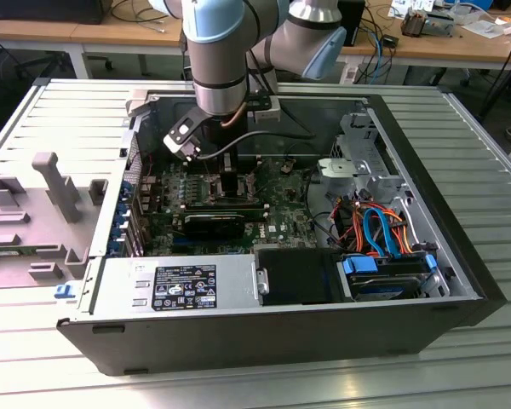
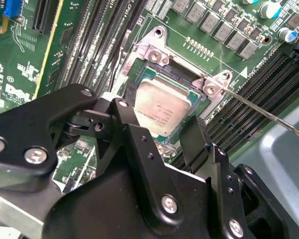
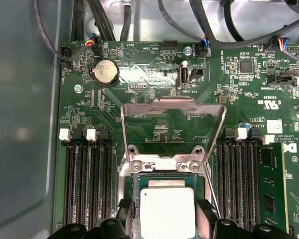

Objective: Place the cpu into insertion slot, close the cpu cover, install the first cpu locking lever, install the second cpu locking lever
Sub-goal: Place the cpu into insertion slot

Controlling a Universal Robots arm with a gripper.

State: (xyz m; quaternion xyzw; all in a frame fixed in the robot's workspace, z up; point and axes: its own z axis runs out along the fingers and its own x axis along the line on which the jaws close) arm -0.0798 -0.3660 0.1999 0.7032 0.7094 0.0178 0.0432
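Inside an open computer case point(image 1: 460, 256), the gripper point(image 2: 157, 115) hung low over the motherboard point(image 3: 239, 89), its black fingers spread to either side of the cpu point(image 3: 167, 211). The cpu lay flat in the insertion slot point(image 2: 169, 74), partly cut off at the picture's edge in the first wrist view. The cpu cover point(image 3: 172, 101) stood raised open. Whether the fingers touched the cpu was unclear.

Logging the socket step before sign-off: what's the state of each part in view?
cpu: seated flat in the insertion slot.
insertion slot: filled.
cpu cover: raised open.
locking lever: unlatched, swung out.
gripper: open, straddling the cpu.
computer case: side open.
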